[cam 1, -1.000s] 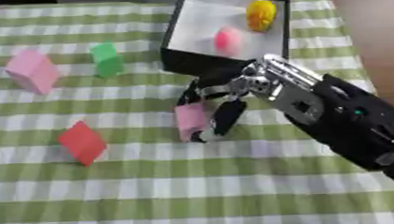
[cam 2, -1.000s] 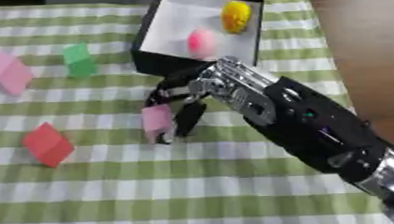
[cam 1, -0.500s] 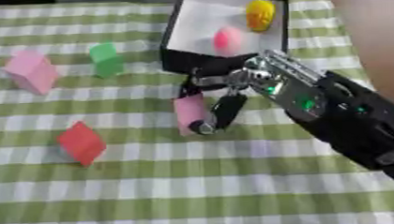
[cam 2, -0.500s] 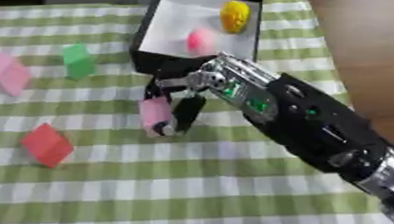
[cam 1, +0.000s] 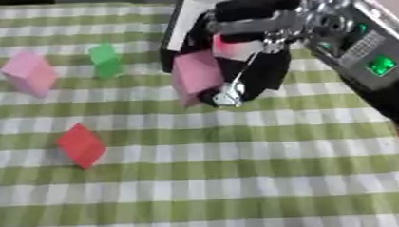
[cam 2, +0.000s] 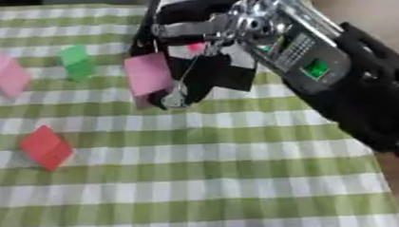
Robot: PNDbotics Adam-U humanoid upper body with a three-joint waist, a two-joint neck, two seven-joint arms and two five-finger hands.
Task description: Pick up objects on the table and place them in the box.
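— Three blocks sit on the cloth (cam 1: 238, 180) to your left: a pink one (cam 1: 28, 73) far left, a green one (cam 1: 106, 60) near it, and a red one (cam 1: 80, 145) closer to you. What is your right hand (cam 1: 259, 51) doing with the fourth?

— You have it pinched. The fingers (cam 1: 235, 81) curl down one side of the pink block (cam 1: 196, 73) and the thumb seems to close on the other, so the block hangs tilted in your grip, apparently clear of the cloth.

— Why hold it from the side like that?

— Because a side pinch leaves the bottom free, so you can lower it straight into the box (cam 1: 183, 25) without the fingers catching the wall, I'd judge.

— And where is the box?

— Just behind the block, at the top of the view. Your hand covers most of it; only its dark near wall and a strip of white floor show, with something pink (cam 1: 225, 45) inside between the fingers.

— So the lift is why the hand sits so near the rim?

— Likely. You're already at the near wall, so the carry left looks short: over the wall, then let go.

— The left hand?

— It shows in neither view.

— Any risk?

— The tilt. If the block's low corner meets the wall, it may twist out of the pinch.
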